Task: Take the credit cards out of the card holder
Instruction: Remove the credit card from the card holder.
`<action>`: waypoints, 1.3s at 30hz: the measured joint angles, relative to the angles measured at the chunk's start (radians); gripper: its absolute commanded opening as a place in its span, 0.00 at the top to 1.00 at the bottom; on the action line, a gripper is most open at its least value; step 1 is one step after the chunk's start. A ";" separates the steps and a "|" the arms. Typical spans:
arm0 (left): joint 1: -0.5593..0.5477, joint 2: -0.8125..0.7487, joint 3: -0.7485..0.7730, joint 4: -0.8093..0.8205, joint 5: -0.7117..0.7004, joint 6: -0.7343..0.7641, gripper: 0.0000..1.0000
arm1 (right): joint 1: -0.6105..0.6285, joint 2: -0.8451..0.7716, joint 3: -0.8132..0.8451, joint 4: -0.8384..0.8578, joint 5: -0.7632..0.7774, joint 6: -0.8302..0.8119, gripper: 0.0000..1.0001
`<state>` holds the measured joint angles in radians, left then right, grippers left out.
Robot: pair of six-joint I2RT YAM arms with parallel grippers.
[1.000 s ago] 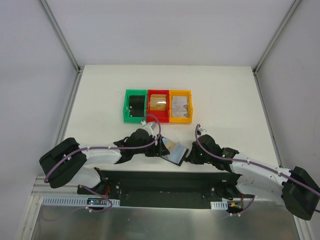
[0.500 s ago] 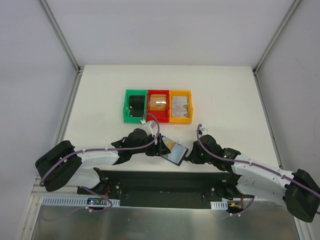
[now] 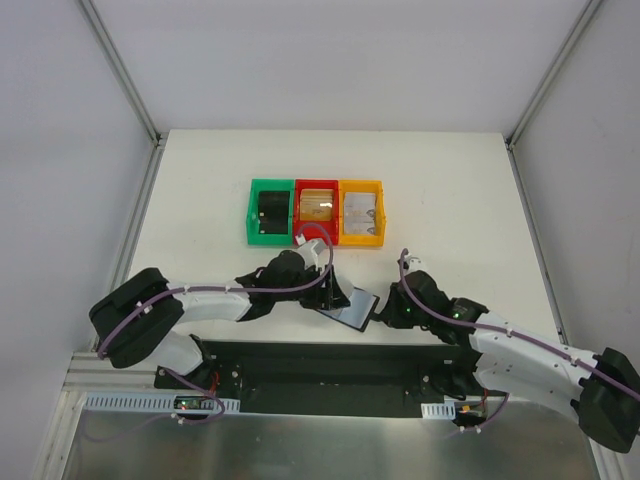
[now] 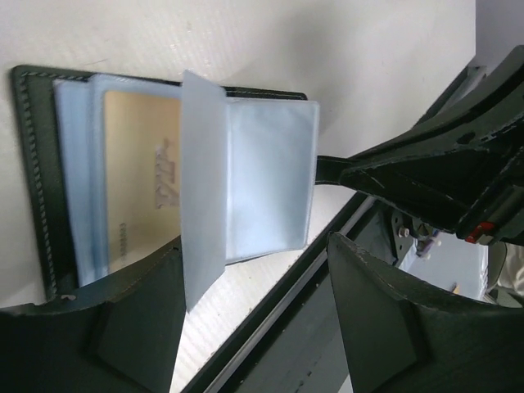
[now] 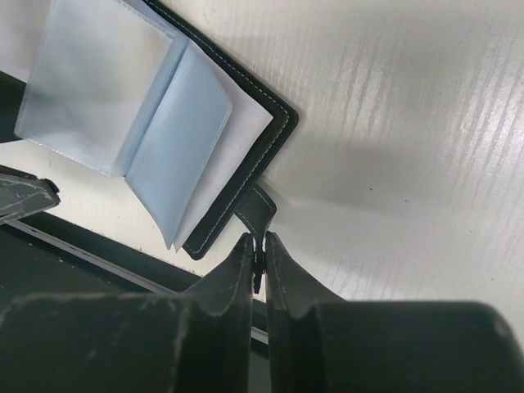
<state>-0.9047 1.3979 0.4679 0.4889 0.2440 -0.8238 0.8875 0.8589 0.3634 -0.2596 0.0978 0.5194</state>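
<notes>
The card holder (image 3: 356, 306) lies open at the table's near edge, between the two grippers. In the left wrist view the holder (image 4: 37, 180) shows a tan-gold credit card (image 4: 139, 192) inside a clear sleeve, and one bluish sleeve leaf (image 4: 203, 180) stands up. My left gripper (image 4: 254, 327) is open, with its jaws either side of that leaf's lower edge and gripping nothing. My right gripper (image 5: 259, 260) is shut on the holder's small black tab (image 5: 258, 209). In the top view the left gripper (image 3: 330, 292) is over the holder's left part and the right gripper (image 3: 383, 313) is at its right end.
Three bins stand in a row further back. The green bin (image 3: 254, 212) holds a chunky black object, the red bin (image 3: 299, 212) a tan-gold card, and the yellow bin (image 3: 381, 212) a pale card. The black base rail (image 3: 300, 350) runs just below the holder.
The left gripper has moved right, over the holder, and now hides the gold card in the top view. The holder and the right gripper have barely moved.
</notes>
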 measured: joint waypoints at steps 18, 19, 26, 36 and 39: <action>-0.098 0.164 0.181 0.088 0.256 0.044 0.37 | 0.000 -0.071 0.000 -0.055 0.053 0.003 0.62; -0.105 0.188 0.200 0.093 0.275 0.048 0.37 | 0.000 -0.085 0.000 -0.065 0.061 0.003 0.61; -0.108 0.166 0.196 0.091 0.310 0.080 0.36 | 0.000 -0.196 0.003 -0.162 0.124 0.003 0.62; 0.074 -0.362 0.016 -0.029 0.135 0.107 0.39 | 0.000 -0.066 0.030 -0.055 0.048 -0.024 0.67; 0.132 -0.349 0.015 -0.107 0.072 0.109 0.44 | 0.000 0.013 0.053 -0.005 0.013 -0.037 0.69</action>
<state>-0.7723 1.0485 0.4828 0.3820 0.3157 -0.7151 0.8875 0.8715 0.4164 -0.2642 0.1112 0.4820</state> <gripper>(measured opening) 0.602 0.330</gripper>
